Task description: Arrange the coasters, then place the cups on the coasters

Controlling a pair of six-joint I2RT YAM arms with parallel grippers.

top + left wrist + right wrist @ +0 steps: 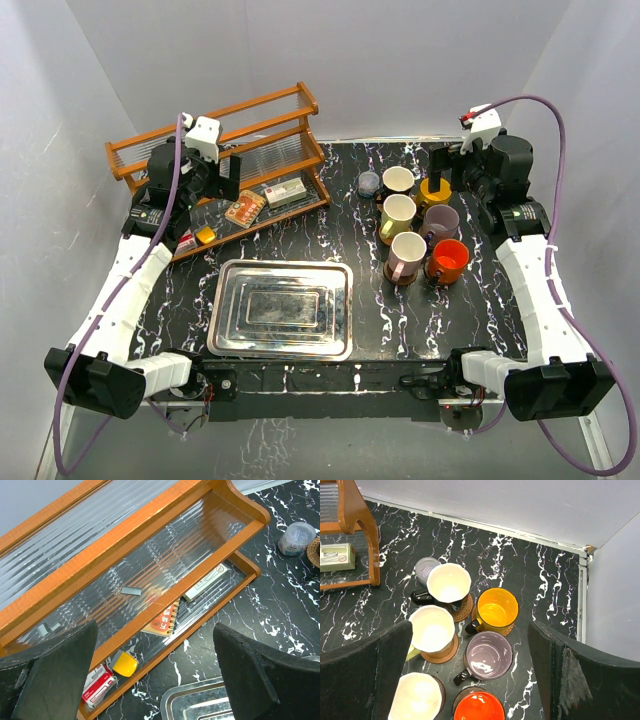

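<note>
Right of the tray (219,312), six empty cups (398,213) stand, seemingly on coasters (465,610); left claw (154,630) and right claw (470,626) gape wide

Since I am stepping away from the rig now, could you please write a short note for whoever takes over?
The left gripper is open, empty, above the wooden rack. The right gripper is open, empty, above the yellow mug.
Six cups, two rows of three: yellow mug, cream mug, olive-yellow mug, mauve mug, pink mug, red-orange mug.
The coasters show under most; under the mauve and red-orange mugs I cannot tell.
Done: apparently nearly everything. Left: confirm those two coasters.
</note>
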